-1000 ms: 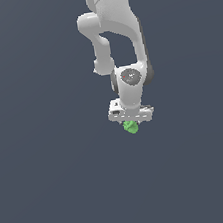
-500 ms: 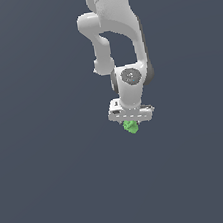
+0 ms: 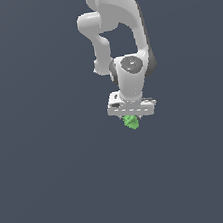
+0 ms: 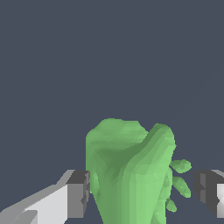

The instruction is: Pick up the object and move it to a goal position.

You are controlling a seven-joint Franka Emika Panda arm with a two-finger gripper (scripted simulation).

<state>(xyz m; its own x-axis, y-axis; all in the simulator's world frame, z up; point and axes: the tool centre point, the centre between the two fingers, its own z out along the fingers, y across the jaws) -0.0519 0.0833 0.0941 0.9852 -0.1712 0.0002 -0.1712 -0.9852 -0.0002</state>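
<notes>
The object (image 3: 131, 122) is a small bright green lumpy item hanging just under my white gripper (image 3: 132, 118) in the exterior view. In the wrist view the object (image 4: 131, 175) fills the space between the two fingers of the gripper (image 4: 142, 194). One dark pad (image 4: 81, 192) presses its side. The other pad (image 4: 205, 190) sits right against its small green lobes. The gripper is shut on the object and holds it off the ground. The fingertips just show below the hand in the exterior view.
The white arm (image 3: 121, 26) reaches down from the top of the exterior view. Only a plain dark grey surface (image 3: 53, 183) lies around and under the gripper. No goal marker shows.
The wrist and hand have moved up a little, and the green object has risen with them.
</notes>
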